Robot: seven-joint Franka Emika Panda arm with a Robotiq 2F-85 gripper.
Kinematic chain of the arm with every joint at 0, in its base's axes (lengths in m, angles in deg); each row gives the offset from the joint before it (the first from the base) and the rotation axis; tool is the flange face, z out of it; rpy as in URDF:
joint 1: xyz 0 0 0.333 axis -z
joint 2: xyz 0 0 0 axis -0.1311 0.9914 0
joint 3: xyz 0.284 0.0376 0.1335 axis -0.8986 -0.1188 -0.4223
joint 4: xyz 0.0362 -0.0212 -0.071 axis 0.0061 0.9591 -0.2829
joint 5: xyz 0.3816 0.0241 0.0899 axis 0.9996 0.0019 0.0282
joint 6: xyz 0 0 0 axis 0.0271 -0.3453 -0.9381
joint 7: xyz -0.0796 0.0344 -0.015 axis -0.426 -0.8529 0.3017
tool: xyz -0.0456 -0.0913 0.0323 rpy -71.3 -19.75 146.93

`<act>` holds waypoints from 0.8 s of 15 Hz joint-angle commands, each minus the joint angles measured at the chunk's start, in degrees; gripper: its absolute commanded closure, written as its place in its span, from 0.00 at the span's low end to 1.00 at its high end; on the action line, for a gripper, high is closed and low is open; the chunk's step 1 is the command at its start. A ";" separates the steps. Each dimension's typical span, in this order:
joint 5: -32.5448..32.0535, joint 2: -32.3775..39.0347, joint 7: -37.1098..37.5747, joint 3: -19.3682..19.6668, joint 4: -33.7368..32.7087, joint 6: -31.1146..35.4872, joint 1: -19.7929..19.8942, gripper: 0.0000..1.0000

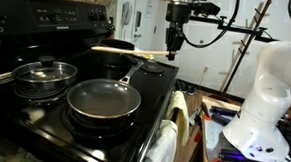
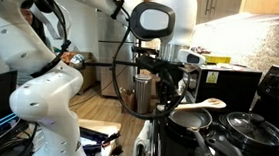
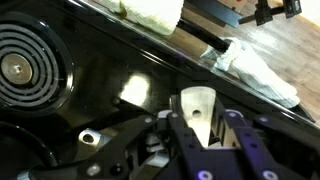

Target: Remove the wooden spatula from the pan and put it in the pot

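Note:
My gripper [image 1: 173, 50] is shut on the handle end of the wooden spatula [image 1: 127, 51] and holds it level in the air above the stove. The spatula's flat head points away from the gripper over the back of the stove. In an exterior view the gripper [image 2: 168, 100] holds the spatula [image 2: 210, 103] just above the pan [image 2: 189, 118]. The pan [image 1: 104, 99], dark inside with a silvery rim, sits on the front burner with nothing in it. In the wrist view the handle end with its hole [image 3: 197, 105] sits between the fingers [image 3: 197, 128]. The black pot is on the back burner behind the pan.
A steel pot with a glass lid [image 1: 44, 78] stands on the burner beside the pan and also shows in an exterior view [image 2: 244, 124]. A coil burner [image 3: 25, 70] shows in the wrist view. Towels [image 1: 167, 142] hang on the oven front. A white robot base [image 1: 264, 107] stands nearby.

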 commanded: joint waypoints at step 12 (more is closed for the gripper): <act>-28.33 27.55 2.08 -0.35 -36.28 -24.33 7.50 0.93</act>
